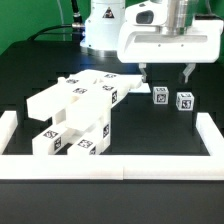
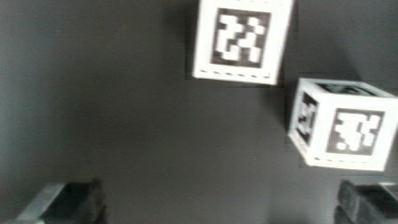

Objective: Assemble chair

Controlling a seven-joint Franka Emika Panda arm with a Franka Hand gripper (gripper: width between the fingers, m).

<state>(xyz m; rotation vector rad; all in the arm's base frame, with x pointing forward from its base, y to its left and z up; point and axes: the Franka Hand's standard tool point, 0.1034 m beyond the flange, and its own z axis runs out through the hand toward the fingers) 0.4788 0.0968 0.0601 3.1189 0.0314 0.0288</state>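
Observation:
The partly joined chair (image 1: 75, 118), made of white blocky panels and frame pieces with black-and-white tags, lies on the dark table at the exterior view's left. Two small loose tagged white blocks stand to its right, one (image 1: 160, 96) close beside the other (image 1: 185, 101). My gripper (image 1: 166, 74) hangs just above and behind them, open, with nothing between its black fingers. In the wrist view both blocks show ahead of the gripper (image 2: 222, 208): one block (image 2: 240, 40) farther off, the other (image 2: 347, 122) closer. Neither touches the fingertips (image 2: 71, 203).
A low white border rail (image 1: 100, 166) runs along the front and up both sides (image 1: 208, 130). The marker board (image 1: 112, 79) lies flat behind the chair parts, near the arm's base (image 1: 100, 30).

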